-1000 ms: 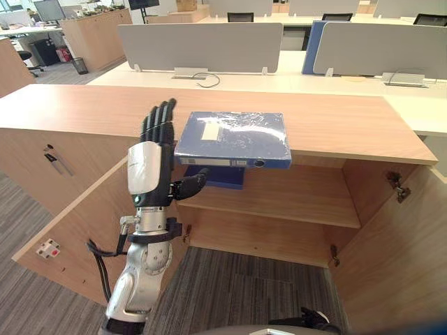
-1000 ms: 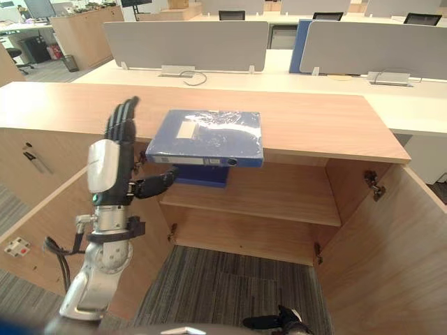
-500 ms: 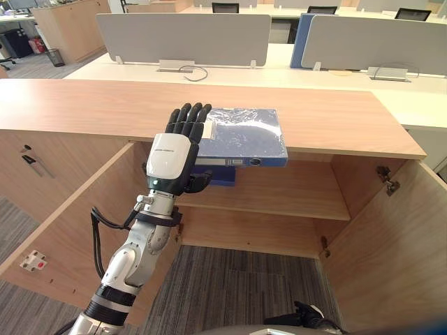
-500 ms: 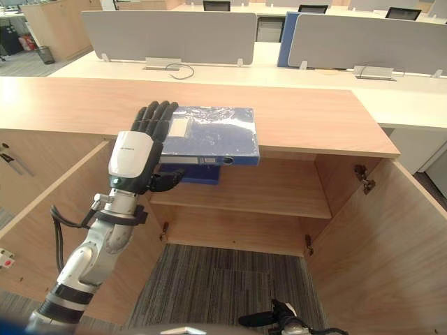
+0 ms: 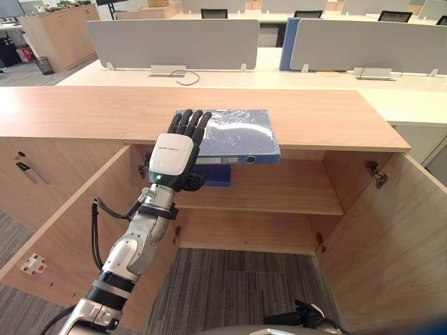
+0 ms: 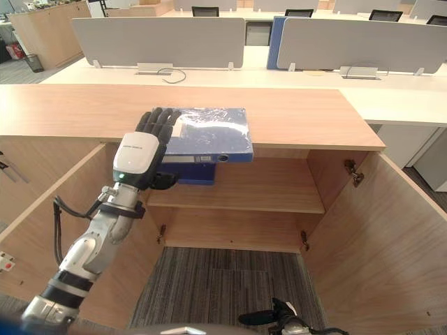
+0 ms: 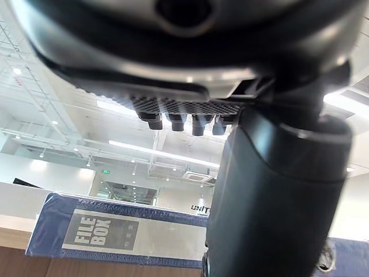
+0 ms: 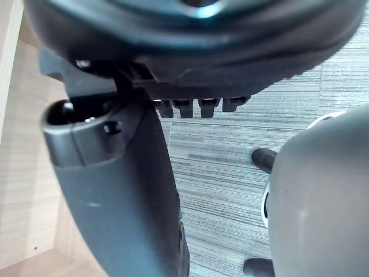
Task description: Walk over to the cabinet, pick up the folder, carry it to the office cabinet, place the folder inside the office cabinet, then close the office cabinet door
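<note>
The left hand (image 5: pixel 172 155) lays straight, close-set fingers (image 5: pixel 190 125) over the left end of the blue file box (image 5: pixel 241 131) at the near edge of the cabinet top (image 5: pixel 84 108), thumb (image 5: pixel 195 183) beneath, so an off-centre lift may tip it free; the right hand (image 8: pixel 127 190) hangs straight-fingered.

Grey striped carpet (image 5: pixel 230 286) underfoot — beyond, pale desks (image 5: pixel 209 75) with grey divider screens (image 5: pixel 174 42), black chairs (image 5: pixel 214 13) behind, strip lights (image 7: pixel 161 151) on the ceiling.
</note>
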Robot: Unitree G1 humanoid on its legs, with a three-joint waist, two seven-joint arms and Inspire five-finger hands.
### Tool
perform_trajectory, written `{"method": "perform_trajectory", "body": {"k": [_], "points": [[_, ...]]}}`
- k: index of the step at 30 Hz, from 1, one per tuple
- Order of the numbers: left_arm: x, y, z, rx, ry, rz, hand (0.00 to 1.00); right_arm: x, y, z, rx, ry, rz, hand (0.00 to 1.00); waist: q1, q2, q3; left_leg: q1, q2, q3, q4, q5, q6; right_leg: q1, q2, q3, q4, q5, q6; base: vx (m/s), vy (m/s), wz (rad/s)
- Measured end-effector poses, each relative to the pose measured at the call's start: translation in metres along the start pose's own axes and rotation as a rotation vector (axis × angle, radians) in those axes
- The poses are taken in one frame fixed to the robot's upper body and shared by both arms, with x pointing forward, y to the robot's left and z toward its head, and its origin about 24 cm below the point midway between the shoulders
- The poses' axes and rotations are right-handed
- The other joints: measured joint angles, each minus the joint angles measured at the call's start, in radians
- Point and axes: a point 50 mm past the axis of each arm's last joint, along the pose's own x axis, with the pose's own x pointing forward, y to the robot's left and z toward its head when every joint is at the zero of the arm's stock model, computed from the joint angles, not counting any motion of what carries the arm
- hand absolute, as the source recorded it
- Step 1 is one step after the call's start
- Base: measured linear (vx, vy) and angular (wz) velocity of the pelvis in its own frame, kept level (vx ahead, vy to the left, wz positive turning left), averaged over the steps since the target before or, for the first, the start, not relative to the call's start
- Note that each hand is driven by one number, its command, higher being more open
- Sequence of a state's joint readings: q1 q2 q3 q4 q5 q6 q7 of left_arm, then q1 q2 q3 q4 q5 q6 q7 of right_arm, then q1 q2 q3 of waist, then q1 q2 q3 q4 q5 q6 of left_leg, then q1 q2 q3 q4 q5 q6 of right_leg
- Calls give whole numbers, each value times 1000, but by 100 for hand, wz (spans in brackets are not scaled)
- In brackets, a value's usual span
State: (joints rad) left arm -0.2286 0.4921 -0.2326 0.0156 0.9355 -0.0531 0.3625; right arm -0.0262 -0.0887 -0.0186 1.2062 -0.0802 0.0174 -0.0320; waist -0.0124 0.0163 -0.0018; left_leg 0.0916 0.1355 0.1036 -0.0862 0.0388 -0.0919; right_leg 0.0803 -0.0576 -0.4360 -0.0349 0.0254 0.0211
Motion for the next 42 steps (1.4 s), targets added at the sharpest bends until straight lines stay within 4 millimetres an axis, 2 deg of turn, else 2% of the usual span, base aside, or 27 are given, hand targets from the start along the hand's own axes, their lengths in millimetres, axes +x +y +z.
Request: {"method": "perform_trajectory", "body": {"k": [12,26,32,33,39,42], "points": [[9,-10,-20,71,80,-51,100,0,0,2,2,-10,-2,100,-10,-1,4,-1,-5,2,0,0,0,8,1,2,-27,18,0,-5,3,0],[13,-20,-25,87,90,-100,100,0,0,4,3,-18,-2,100,-20,0,11,8,-4,22,0,-2,-3,8,2,20,-29,20,0,0,6,-2],[21,-25,-28,104,91,-135,100,0,-1,8,-1,-34,-4,100,-28,0,24,9,-4,24,0,-2,-3,8,2,23,-29,22,-1,0,0,0],[23,-26,-27,108,83,-143,0,0,-1,8,-1,-34,-4,100,-28,0,25,9,-4,24,0,-2,-3,8,2,23,-29,22,-1,0,0,0],[27,-28,-26,114,75,-158,0,0,-1,9,1,-36,-4,100,-44,2,26,11,-4,29,0,-3,-3,7,3,27,-29,22,-1,0,0,0],[40,-17,-24,122,58,-90,0,0,-2,8,28,-34,-12,100,-44,2,27,13,-3,30,0,-3,-4,8,3,28,-29,22,-2,0,0,0]]}}
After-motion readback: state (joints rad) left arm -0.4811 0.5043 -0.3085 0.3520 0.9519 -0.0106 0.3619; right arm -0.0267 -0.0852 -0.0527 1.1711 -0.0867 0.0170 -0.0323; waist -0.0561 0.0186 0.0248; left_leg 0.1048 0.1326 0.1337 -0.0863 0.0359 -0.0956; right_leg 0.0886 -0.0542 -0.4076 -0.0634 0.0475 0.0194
